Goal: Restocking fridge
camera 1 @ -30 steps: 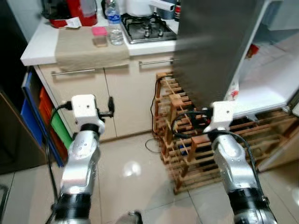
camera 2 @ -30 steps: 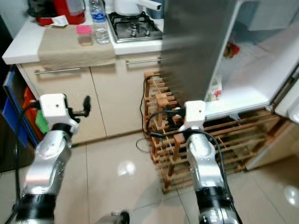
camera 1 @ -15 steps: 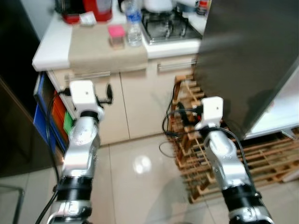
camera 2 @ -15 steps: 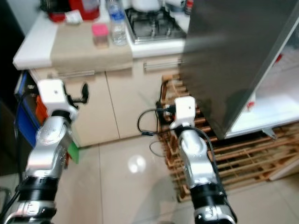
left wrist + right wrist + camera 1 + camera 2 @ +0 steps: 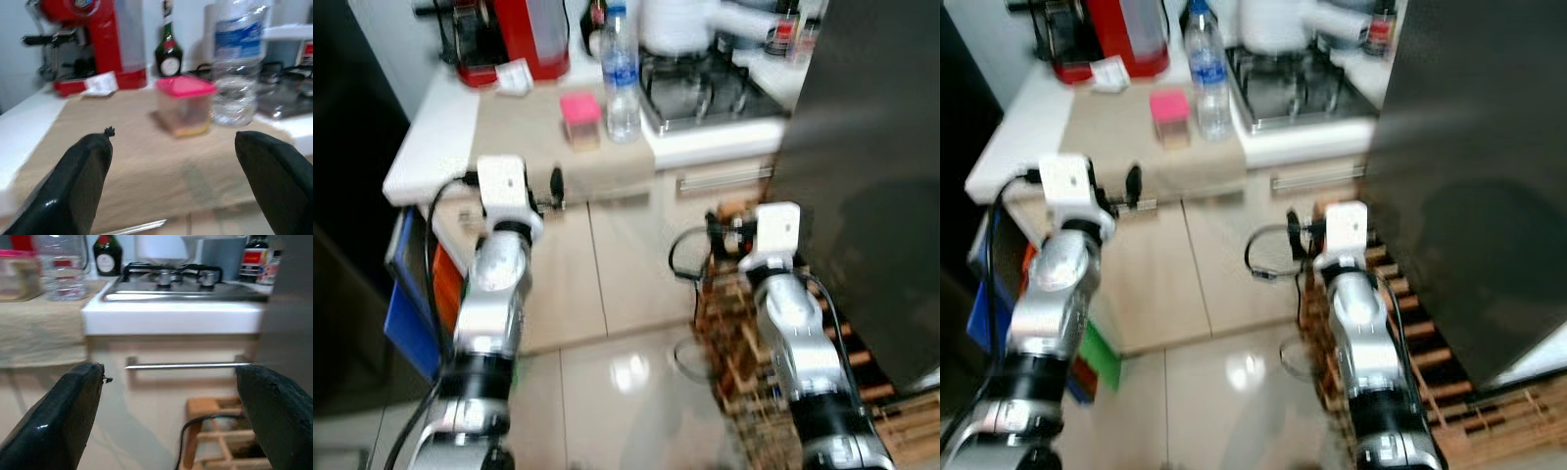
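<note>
Both arms are raised toward the counter, it seems to collect stock for the fridge. The left gripper (image 5: 171, 191) is spread wide and empty, facing a tub (image 5: 185, 104) with a pink lid at its twelve o'clock, a water bottle (image 5: 239, 63) at one o'clock. The right gripper (image 5: 168, 423), also spread and empty, faces the stove (image 5: 183, 284), the bottle at ten o'clock.

Light: from my station the kitchen reads bright and even.
Glare: I see a white hotspot on the glossy floor (image 5: 628, 374).
Shade: the fridge door (image 5: 1489, 176) looks dark grey to me.
Blur: my head views smear throughout.
Focus: I get soft, out-of-focus black fingers (image 5: 78, 186) close up.
</note>
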`<state>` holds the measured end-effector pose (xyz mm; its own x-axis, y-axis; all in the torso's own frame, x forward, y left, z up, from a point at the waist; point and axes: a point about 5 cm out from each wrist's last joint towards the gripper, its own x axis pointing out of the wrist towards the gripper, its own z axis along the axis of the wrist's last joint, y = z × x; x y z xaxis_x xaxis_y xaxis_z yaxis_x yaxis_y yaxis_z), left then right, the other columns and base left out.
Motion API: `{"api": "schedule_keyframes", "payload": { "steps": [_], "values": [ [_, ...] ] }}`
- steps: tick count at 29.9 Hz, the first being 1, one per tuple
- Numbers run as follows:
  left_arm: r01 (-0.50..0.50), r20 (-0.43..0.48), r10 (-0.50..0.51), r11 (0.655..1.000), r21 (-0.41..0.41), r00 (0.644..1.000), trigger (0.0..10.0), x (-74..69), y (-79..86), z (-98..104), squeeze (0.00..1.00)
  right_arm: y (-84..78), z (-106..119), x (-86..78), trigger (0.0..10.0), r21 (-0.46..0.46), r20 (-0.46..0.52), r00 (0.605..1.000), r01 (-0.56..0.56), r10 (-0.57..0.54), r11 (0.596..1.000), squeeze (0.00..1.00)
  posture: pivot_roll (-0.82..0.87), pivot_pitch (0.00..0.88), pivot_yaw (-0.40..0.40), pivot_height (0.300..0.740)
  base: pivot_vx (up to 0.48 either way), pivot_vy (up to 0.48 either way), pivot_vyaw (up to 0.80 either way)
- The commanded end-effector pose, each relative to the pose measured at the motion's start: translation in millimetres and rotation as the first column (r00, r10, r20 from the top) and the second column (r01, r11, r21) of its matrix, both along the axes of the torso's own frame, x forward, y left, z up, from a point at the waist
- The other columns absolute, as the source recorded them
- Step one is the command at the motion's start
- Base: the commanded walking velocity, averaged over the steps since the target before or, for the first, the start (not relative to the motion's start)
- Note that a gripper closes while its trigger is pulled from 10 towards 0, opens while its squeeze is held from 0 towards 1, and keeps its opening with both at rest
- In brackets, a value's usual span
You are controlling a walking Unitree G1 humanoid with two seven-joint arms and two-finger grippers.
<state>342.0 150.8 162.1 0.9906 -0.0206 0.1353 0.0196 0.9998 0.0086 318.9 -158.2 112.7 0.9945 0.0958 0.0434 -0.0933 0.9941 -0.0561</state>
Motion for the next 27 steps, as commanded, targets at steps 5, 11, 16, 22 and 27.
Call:
{"api": "schedule_keyframes", "payload": {
  "steps": [5, 11, 16, 22, 27],
  "values": [
    [0.026, 0.013, -0.026, 1.000, 0.005, 1.000, 10.0, 1.0, -3.7, 3, 0.00, -2.1, 4, -1.3, 10.0, -0.011, 0.026, 1.000, 0.013, -0.013, 1.000, 0.00, -0.09, 0.000, 0.071, 0.740, 0.472, 0.000, 0.25],
    [0.057, 0.052, -0.057, 0.998, 0.008, 0.997, 10.0, 1.7, -6.9, 9, 0.00, -9.5, 22, 2.3, 10.0, -0.049, 0.116, 0.991, 0.070, -0.064, 0.996, 0.00, -0.09, 0.000, 0.073, 0.740, 0.472, 0.000, 0.00],
    [0.083, 0.096, -0.086, 0.996, 0.026, 0.992, 10.0, 0.9, -11.3, 18, 0.00, -8.3, 86, 20.9, 10.0, -0.032, 0.313, 0.948, 0.077, -0.063, 0.997, 0.00, -0.09, 0.000, 0.082, 0.740, 0.472, 0.000, 0.00],
    [0.005, 0.128, -0.010, 0.999, 0.041, 0.992, 10.0, 1.0, -4.2, 22, 0.00, 17.3, 163, 33.7, 10.0, -0.034, 0.501, 0.863, -0.051, 0.061, 0.998, 0.00, -0.07, 0.000, 0.077, 0.740, 0.472, 0.000, 0.00],
    [-0.033, 0.135, 0.030, 0.999, 0.019, 0.990, 10.0, -0.5, 1.9, 23, 0.00, 45.1, 214, 34.2, 10.0, -0.024, 0.576, 0.796, -0.214, 0.188, 0.977, 0.00, -0.05, 0.000, 0.062, 0.740, 0.000, 0.000, 0.00]
  ]
}}
